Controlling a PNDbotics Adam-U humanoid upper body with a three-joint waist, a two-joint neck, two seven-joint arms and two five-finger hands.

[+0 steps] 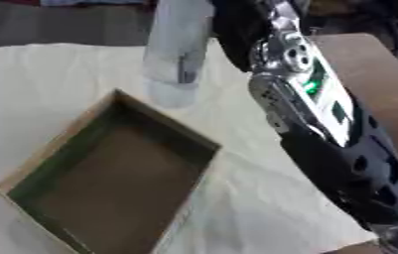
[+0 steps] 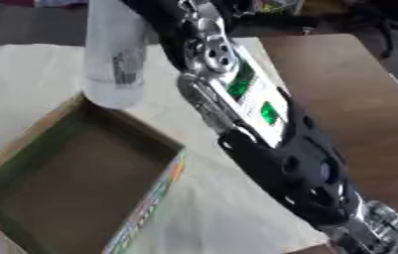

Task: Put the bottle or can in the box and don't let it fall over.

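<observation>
Bottle [image 1: 177,49] hangs upright above the box's [image 1: 28,171] far corner (right hand's grip unseen) so you can lower it straight.

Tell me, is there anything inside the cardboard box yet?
No, the box shows only its bare brown floor, and the bottle is above its far rim.

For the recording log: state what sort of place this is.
Probably an indoor lab or office test bench: a wooden table draped with pale cloth, an open cardboard box as a prop, and dark chair-like furniture at the far edge.
</observation>
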